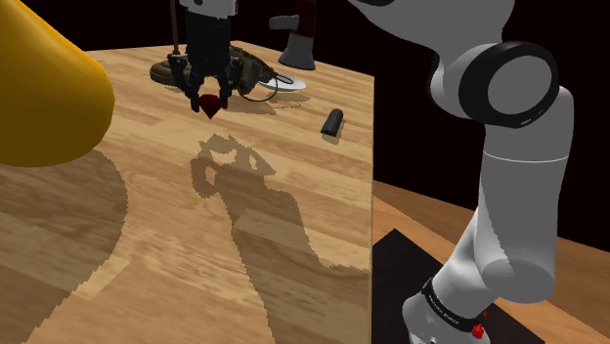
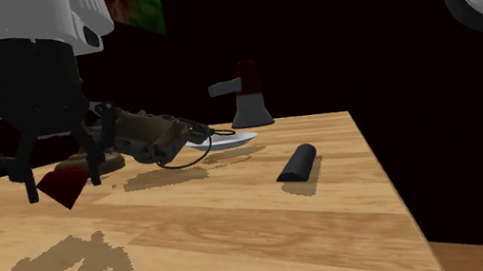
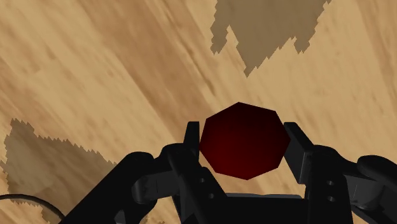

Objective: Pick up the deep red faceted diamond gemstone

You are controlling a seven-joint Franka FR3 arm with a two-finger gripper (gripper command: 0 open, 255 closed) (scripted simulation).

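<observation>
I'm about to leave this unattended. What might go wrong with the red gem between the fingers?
The gemstone is clasped only by the tips of the fingers, above the table; its slanted facets may let it slip and drop. The brown object and white plate lie close beside the gripper; a swing that way might knock them.

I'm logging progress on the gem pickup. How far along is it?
Done: the gripper is shut on the dark red gemstone, with its fingers clasping both sides in the wrist view. In hand: the gemstone hangs above the wooden table, and the gripper's shadow falls well apart from it, so it looks lifted clear. Left: little, perhaps raising it higher without loosening the grip.
</observation>
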